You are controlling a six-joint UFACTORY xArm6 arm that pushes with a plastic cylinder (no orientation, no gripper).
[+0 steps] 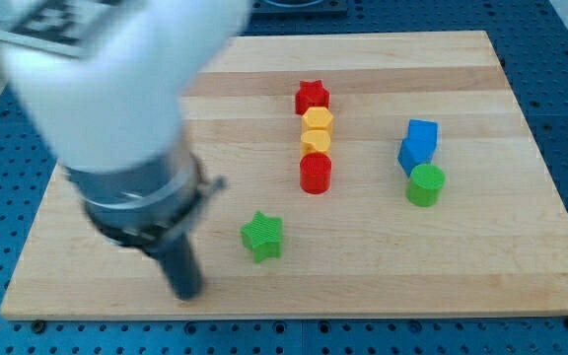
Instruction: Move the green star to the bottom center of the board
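1. Green star (262,237) is my landmark: it lies near the wooden tabletop's (521,266) bottom edge, slightly toward the view's left of centre.
2. My tip (186,292) sits to the view's left of the star and a little lower, apart from it; there is no hand here, only a rod, holding nothing.
3. Risk, as I judge it: pushing off-centre could spin the star away, or overshoot it off the bottom edge.
4. Farther, up and right of the star: one red cylinder (316,173), one yellow block (315,142) of unclear shape, one yellow hexagon (317,121), one red star (312,97), touching in a column.
5. Farther right: one green cylinder (425,184), two blue blocks (418,144).
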